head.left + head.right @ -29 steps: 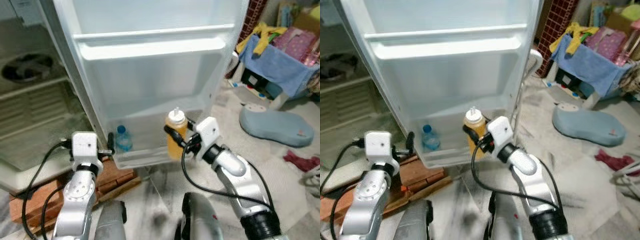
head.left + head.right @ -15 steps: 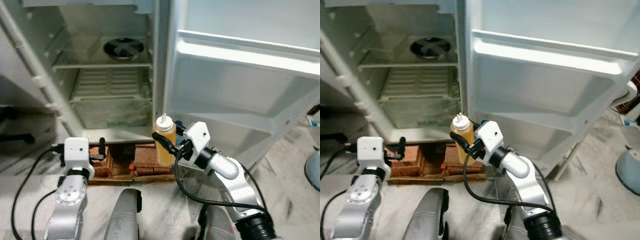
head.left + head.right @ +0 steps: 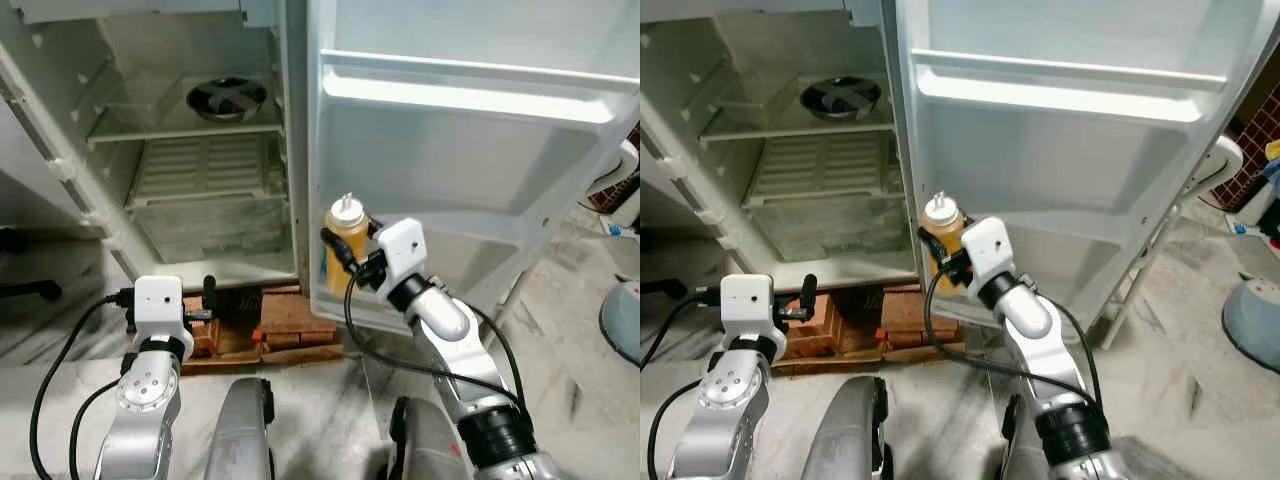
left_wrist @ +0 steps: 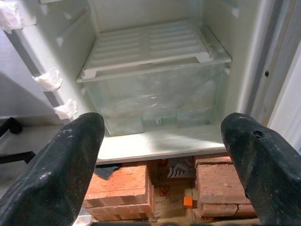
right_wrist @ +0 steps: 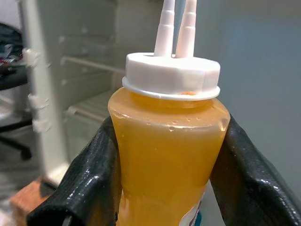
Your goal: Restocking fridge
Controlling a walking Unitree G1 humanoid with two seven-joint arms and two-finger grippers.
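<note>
The right gripper [image 3: 340,258] is clamped on a squeeze bottle [image 3: 344,248] of orange-yellow sauce, one black finger [image 5: 89,174] pressed into each side of its soft body below the white twin-nozzle cap [image 5: 171,73]. It holds the bottle upright in front of the open fridge door [image 3: 470,170], near the door's hinge edge and over the low door shelf [image 3: 470,250]. The likeliest trouble is the squeeze itself: the body looks pliable, so a harder grip could force sauce out of the nozzles, while a looser one could let it slide down. A careless swing could also knock the cap against the fridge door or the cabinet edge just to its left. The left gripper [image 3: 208,300] hangs low with its fingers [image 4: 70,155] spread wide apart, empty, facing the clear crisper drawer [image 4: 155,96] and the bricks [image 4: 120,181] under the fridge; it could bump the cabinet's bottom lip if the robot steps nearer.
</note>
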